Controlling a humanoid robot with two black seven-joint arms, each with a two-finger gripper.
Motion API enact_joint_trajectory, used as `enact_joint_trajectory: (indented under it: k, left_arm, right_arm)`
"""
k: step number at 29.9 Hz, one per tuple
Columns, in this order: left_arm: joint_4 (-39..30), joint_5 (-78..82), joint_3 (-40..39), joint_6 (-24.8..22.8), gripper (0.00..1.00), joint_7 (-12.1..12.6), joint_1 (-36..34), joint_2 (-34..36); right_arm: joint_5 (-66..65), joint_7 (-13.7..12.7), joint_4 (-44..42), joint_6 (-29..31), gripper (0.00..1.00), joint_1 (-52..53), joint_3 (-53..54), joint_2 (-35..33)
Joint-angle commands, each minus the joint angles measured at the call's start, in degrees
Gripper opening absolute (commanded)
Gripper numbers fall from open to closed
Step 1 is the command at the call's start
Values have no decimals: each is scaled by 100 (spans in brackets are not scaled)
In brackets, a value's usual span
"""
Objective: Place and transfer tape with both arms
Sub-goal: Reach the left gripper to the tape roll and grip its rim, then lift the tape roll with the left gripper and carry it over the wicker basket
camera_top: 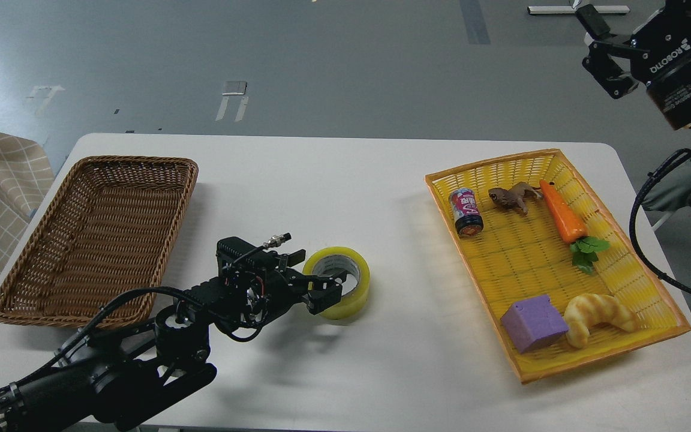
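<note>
The tape [351, 282], a yellowish roll with a grey core, lies flat on the white table [345, 180] near its middle front. My left gripper [329, 289] comes in from the left and straddles the roll's near-left wall. One finger is inside the core and the other is outside, and they look pressed against the wall. The roll still rests on the table. My right gripper [598, 51] is raised high at the top right, beyond the table's far right corner. It is open and empty.
An empty brown wicker basket [39, 252] stands at the left. A yellow tray [633, 270] at the right holds a can [467, 211], a toy animal [512, 197], a carrot [564, 213], a purple cube [534, 323] and a croissant [597, 317].
</note>
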Motion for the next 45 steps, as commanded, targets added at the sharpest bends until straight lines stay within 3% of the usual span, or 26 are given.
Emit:
enact_joint_trajectory:
  k: [1,6,8,11,15,16,25,32,45]
  left_arm:
    - [112,13,8,-2,95,-60,9,-6]
    - [376,346,8,-2,90,-340,0,-67]
    - [447,461,-1,-2,69,-551,-9,-68]
    - [482,453,-1,-2,52,-570,-9,-77]
    - [596,321,-9,-11,10,-596,-52,-103]
    - [596,312,-9,-20,8,-596,-61,-94]
    - [605,294,-18,-37,0,-579,-70,-103]
    - [499,-126,-53,-512,0,-579,-88,-68]
    - [429,-198,-62,-503,0,-579,-676,116]
  right_arm:
    - [0,1,-29,-10,100,-8,6,-31]
    - [-9,1,-38,-124,100,-8,6,-31]
    - [-9,1,-38,-300,100,-8,-3,-40]
    - [-18,1,-47,-335,100,-8,-3,-49]
    - [-44,1,-64,-336,100,-25,-12,-49]
    - [-88,1,-73,-336,100,-25,-12,-49]
    - [-317,1,-64,-538,100,-104,-12,-31]
    - [-325,1,-56,-546,100,-157,-12,-5]
    - [-317,1,-12,-546,100,-201,-12,22]
